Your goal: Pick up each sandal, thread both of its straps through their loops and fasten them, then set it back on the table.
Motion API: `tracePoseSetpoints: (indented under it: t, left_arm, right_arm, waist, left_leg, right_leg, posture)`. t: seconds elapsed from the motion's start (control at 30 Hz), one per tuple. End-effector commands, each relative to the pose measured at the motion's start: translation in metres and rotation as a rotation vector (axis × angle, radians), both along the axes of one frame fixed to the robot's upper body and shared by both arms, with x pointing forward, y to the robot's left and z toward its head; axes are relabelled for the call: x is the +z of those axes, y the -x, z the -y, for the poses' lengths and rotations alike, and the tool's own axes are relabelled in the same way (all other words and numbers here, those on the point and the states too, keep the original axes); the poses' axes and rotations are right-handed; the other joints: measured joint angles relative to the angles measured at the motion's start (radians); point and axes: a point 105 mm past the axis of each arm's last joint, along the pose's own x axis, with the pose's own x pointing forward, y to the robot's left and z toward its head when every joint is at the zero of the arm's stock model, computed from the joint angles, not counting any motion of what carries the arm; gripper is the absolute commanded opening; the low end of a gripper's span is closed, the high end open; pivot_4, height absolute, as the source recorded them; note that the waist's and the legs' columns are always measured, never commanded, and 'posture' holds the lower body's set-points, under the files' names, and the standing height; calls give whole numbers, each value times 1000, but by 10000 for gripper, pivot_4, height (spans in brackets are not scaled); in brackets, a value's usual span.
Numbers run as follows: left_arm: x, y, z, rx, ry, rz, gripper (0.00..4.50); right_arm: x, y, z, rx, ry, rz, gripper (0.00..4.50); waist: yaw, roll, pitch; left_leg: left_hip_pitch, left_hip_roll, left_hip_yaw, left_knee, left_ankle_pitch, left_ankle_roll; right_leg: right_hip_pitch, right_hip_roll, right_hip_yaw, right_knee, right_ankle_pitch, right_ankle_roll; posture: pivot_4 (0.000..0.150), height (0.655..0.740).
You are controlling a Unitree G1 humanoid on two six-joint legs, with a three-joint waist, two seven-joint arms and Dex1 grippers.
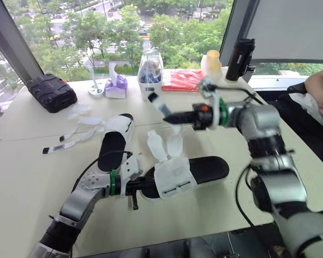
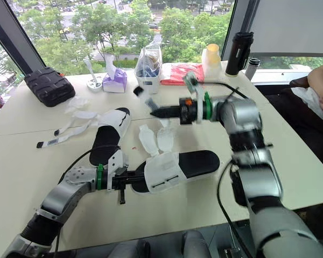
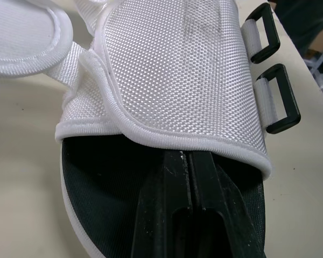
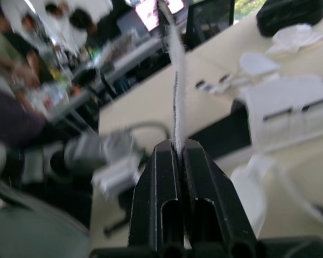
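The near sandal (image 1: 207,169) has a black sole and a white upper (image 3: 172,64) and lies on the table (image 1: 37,177). Two black loops (image 3: 282,99) sit on the upper's side. My left gripper (image 1: 142,186) is shut, its fingers (image 3: 188,183) pushed in over the insole under the upper's rim. My right gripper (image 1: 172,117) hovers above the sandal, shut on a white strap (image 4: 176,80) with a black tip (image 1: 153,98) that sticks up past the fingertips. Two white flaps (image 1: 164,145) stand open behind the upper. The second sandal (image 1: 116,142) lies to the left, its straps (image 1: 70,137) loose.
Along the back of the table are a black pouch (image 1: 52,91), a purple tissue pack (image 1: 117,86), a clear bag of items (image 1: 149,72), a red packet (image 1: 182,79), a yellow-capped bottle (image 1: 211,63) and a black flask (image 1: 239,59). A person's arm (image 1: 320,91) rests at the far right.
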Motion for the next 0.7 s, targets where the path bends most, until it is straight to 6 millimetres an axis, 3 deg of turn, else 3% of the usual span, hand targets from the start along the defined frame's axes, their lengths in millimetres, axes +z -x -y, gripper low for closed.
tracePoseSetpoints:
  t: [0.03,0.2,0.4,0.63,0.7]
  left_arm:
    - [-12,3,-1,-3,-31,-42,0]
    - [-13,2,-2,-9,-36,-46,0]
    - [-13,1,-4,-16,-44,-50,0]
    - [-14,3,-2,-26,-45,-58,0]
    - [-15,6,0,-35,-43,-64,0]
  right_arm:
    - [-11,41,-5,96,69,89,121]
    - [-56,69,4,129,213,108,121]
    - [-78,81,13,193,311,161,121]
    - [-85,80,28,236,425,279,34824]
    - [-84,87,42,272,498,313,43893]
  waist:
    - [0,0,0]
    - [0,0,0]
    - [1,-1,0]
    - [1,-1,0]
    - [4,-1,0]
  left_leg:
    - [1,0,0,0,0,0]
    - [3,1,2,2,0,0]
    - [3,1,2,2,0,0]
    - [3,2,2,2,0,0]
    - [3,2,2,2,0,0]
  right_leg:
    - [1,0,0,0,0,0]
    - [4,1,0,-1,0,1]
    - [4,1,0,-1,0,1]
    - [4,1,-1,-1,0,1]
    - [4,1,-1,-1,0,1]
  posture:
    - [1500,7400]
    - [1500,7400]
    - [1500,7400]
    - [1500,7400]
    - [1500,7400]
